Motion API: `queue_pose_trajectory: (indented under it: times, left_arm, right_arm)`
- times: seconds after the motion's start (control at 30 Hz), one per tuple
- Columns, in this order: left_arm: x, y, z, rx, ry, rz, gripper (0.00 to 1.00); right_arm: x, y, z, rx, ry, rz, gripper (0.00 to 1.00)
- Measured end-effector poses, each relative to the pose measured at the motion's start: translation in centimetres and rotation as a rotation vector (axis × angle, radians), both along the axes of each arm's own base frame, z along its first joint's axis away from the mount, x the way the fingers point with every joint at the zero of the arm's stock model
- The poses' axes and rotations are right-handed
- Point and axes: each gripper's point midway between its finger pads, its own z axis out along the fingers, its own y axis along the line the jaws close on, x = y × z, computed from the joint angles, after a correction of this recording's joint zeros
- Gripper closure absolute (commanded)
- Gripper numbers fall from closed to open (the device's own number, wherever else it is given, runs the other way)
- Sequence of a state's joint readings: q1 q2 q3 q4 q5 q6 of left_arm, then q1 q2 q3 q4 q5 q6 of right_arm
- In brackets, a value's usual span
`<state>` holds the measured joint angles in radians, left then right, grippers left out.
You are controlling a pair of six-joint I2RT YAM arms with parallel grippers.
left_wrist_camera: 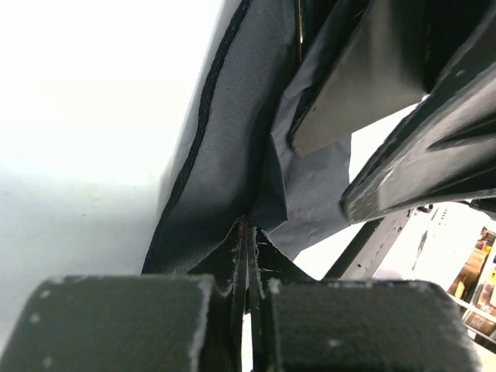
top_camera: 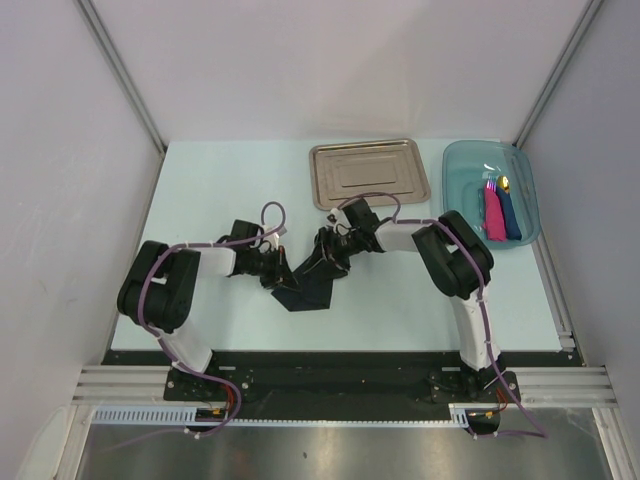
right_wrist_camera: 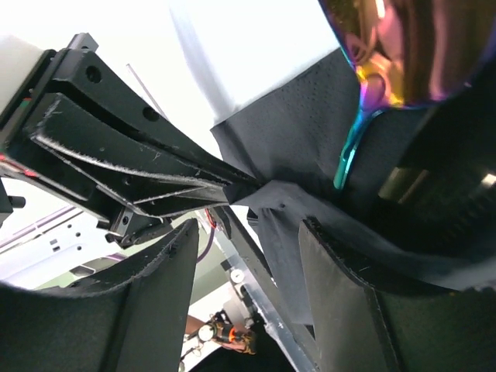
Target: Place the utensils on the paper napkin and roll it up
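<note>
The black paper napkin lies crumpled and partly lifted at the table's middle, between both grippers. My left gripper is shut on one of its edges; the pinch shows in the left wrist view, with the napkin hanging from it. My right gripper is open right beside it, one finger against the napkin. A utensil with a shiny orange-purple end and blue-teal handle lies in the napkin's fold. The dark utensil cannot be made out.
An empty steel tray sits behind the grippers. A clear blue bin at the back right holds a pink roll and a dark blue roll. White walls enclose the table on three sides.
</note>
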<state>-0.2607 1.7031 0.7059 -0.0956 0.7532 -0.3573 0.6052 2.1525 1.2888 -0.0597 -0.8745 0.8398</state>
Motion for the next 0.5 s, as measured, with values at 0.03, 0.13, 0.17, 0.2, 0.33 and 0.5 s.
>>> queue_pose_trajectory:
  times: [0.03, 0.13, 0.17, 0.2, 0.33, 0.5]
  left_arm:
    - [0.0, 0.0, 0.0, 0.004, 0.001, 0.002, 1.00]
    - [0.1, 0.1, 0.0, 0.012, 0.005, 0.006, 1.00]
    - [0.1, 0.1, -0.1, 0.015, 0.007, 0.007, 1.00]
    - [0.1, 0.2, 0.0, 0.015, 0.007, 0.008, 1.00]
    - [0.1, 0.2, 0.0, 0.018, 0.013, 0.013, 1.00]
    - [0.1, 0.3, 0.0, 0.024, 0.013, 0.017, 1.00]
  right_arm:
    - [0.1, -0.2, 0.1, -0.002, -0.005, -0.002, 0.40]
    - [0.1, -0.7, 0.5, -0.003, -0.020, 0.000, 0.43]
    - [0.0, -0.8, 0.7, -0.003, -0.023, 0.002, 0.44]
    - [0.0, -1.0, 0.9, -0.002, -0.033, 0.004, 0.46]
    - [0.2, -1.3, 2.4, 0.015, -0.101, 0.022, 0.66]
    - [0.8, -1.6, 2.6, -0.013, -0.181, 0.042, 0.81]
